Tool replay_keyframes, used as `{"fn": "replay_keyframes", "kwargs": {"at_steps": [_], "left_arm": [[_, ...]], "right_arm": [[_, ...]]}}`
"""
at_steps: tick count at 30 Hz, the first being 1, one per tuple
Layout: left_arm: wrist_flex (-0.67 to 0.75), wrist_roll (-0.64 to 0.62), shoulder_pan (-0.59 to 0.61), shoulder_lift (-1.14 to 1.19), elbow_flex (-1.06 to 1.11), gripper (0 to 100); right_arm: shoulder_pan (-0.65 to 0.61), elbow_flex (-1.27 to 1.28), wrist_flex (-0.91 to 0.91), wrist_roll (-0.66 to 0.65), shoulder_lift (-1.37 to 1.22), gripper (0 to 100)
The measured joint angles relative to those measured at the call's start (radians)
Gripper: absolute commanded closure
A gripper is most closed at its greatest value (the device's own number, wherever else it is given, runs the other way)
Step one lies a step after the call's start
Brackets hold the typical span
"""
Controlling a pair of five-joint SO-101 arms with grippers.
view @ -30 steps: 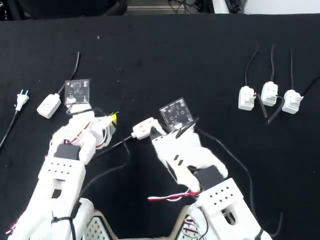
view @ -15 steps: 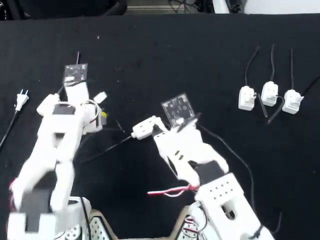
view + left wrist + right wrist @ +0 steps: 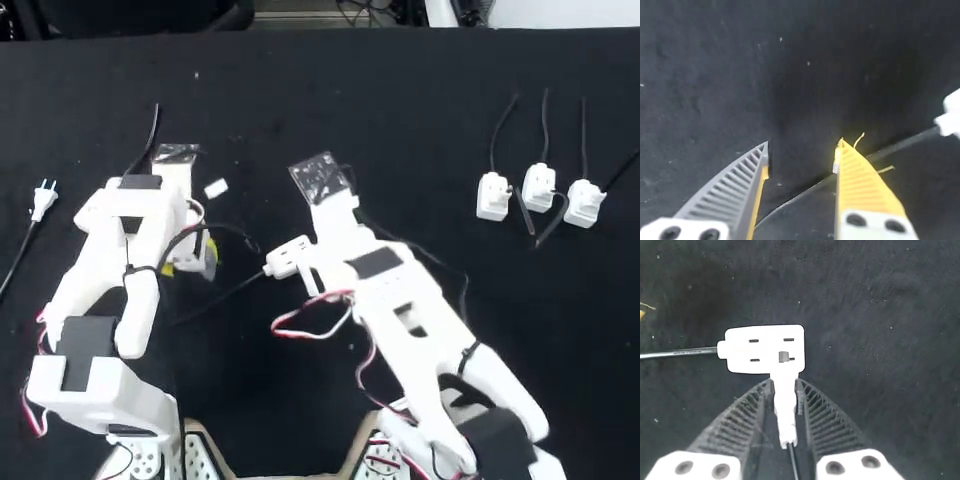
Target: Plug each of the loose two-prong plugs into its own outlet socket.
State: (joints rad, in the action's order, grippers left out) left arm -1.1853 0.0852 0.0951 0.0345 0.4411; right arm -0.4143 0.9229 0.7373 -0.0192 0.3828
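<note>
On black table (image 3: 890, 300), right gripper (image 3: 784, 385) clasps plug (image 3: 785, 415) touching outlet socket (image 3: 765, 349).

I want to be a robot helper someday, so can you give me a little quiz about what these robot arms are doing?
1. True or false: the left gripper is holding a plug.
2. What does the right gripper pinch? A) a white plug B) a spoon C) nothing
3. Fill in: on the right of the high view, ___ white blocks lie side by side.
Key: 1 false, it is open and empty. 2 A. 3 three.
</note>
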Motion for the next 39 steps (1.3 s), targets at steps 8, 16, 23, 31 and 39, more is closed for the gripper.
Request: {"fn": "replay_keyframes", "kwargs": {"at_steps": [8, 16, 23, 31, 39], "left_arm": [[0.101, 0.021, 0.176, -0.055, 0.173, 79], [0.341, 0.025, 0.189, -0.264, 0.460, 79], [0.437, 0.021, 0.189, -0.410, 0.605, 79], [0.462, 0.021, 0.146, -0.499, 0.686, 79], [0.462, 0.021, 0.140, -0.509, 0.694, 79]], "right_arm": [[0.000, -0.170, 0.258, -0.002, -0.026, 98.8], [-0.002, -0.450, 0.526, -0.135, -0.104, 98.8], [-0.002, -0.764, 0.758, -0.153, -0.391, 98.8], [-0.002, -1.099, 0.945, -0.153, -0.649, 98.8], [0.000, -1.261, 0.993, -0.153, -0.779, 98.8]]}}
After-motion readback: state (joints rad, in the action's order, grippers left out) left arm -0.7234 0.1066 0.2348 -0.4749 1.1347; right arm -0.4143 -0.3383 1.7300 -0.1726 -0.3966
